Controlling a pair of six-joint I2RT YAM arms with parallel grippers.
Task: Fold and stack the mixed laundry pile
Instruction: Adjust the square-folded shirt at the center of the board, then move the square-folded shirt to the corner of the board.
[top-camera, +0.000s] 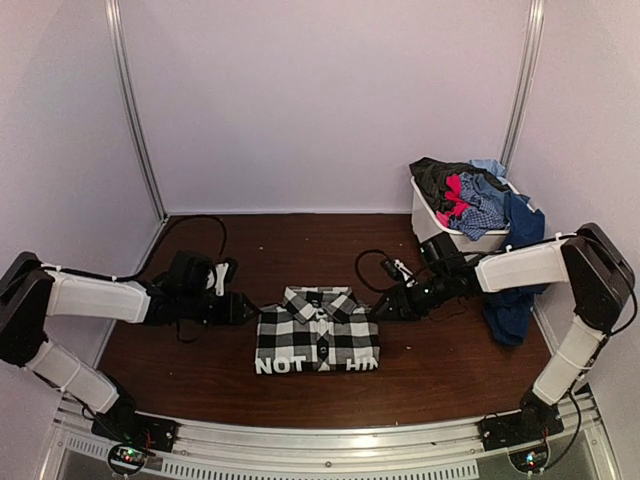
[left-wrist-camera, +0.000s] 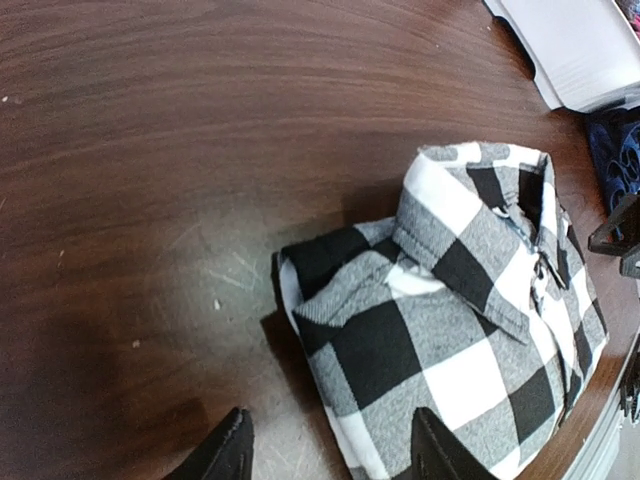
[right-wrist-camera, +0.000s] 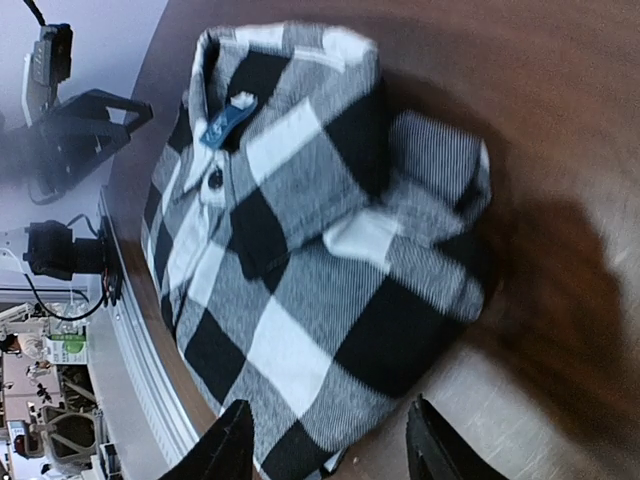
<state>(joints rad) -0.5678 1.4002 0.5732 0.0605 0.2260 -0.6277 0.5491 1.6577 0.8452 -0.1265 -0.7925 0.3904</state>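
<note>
Folded checked shirt (top-camera: 317, 330) is laid flat on the table (top-camera: 450, 365). Left gripper (top-camera: 243, 308) is held just left of it and right gripper (top-camera: 386, 307) just right, fingers half open, empty. Beyond the shirt, the laundry pile (top-camera: 472, 195) is heaped in a white bin (top-camera: 432, 222).

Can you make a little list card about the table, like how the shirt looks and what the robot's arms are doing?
shirt: black-and-white checked shirt, folded, lying flat mid-table
left fingers: open, at the shirt's left edge
right fingers: open, at the shirt's right edge
bin: white, back right, heaped with unfolded clothes
blue piece: hanging over the bin's side down to the table
</note>
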